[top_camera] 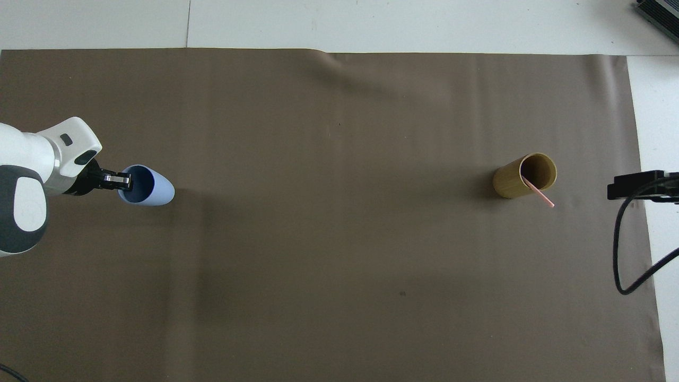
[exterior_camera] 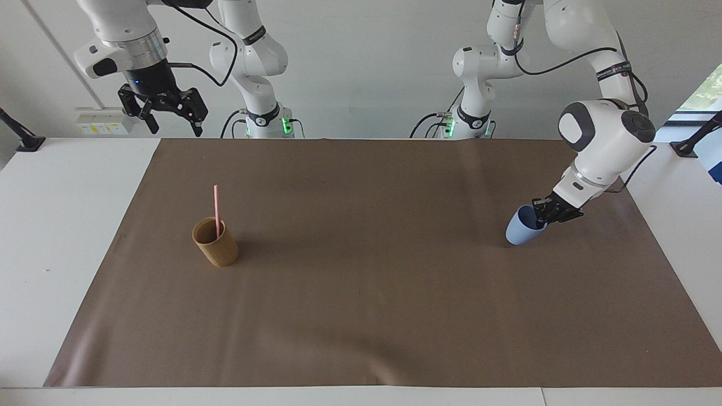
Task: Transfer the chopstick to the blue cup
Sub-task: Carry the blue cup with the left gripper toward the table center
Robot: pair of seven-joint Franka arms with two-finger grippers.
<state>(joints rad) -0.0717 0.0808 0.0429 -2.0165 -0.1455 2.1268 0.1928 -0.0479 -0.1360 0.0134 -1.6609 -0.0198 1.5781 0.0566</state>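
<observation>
The pink chopstick (exterior_camera: 216, 210) (top_camera: 539, 194) stands in the tan-brown cup (exterior_camera: 216, 245) (top_camera: 514, 178) toward the right arm's end of the mat, its top sticking well above the rim. The blue cup (exterior_camera: 518, 229) (top_camera: 151, 186) is toward the left arm's end, tilted with its base just off the mat. My left gripper (exterior_camera: 542, 215) (top_camera: 124, 180) is shut on the blue cup's rim on the side away from the brown cup. My right gripper (exterior_camera: 172, 118) hangs open high over the table's edge near its own base; in the overhead view only its dark tip (top_camera: 639, 185) shows.
A brown mat (exterior_camera: 366, 282) (top_camera: 339, 297) covers most of the white table. A black cable (top_camera: 626, 254) loops beside the mat at the right arm's end. Dark clamp mounts (exterior_camera: 22, 141) sit at the table's corners nearest the robots.
</observation>
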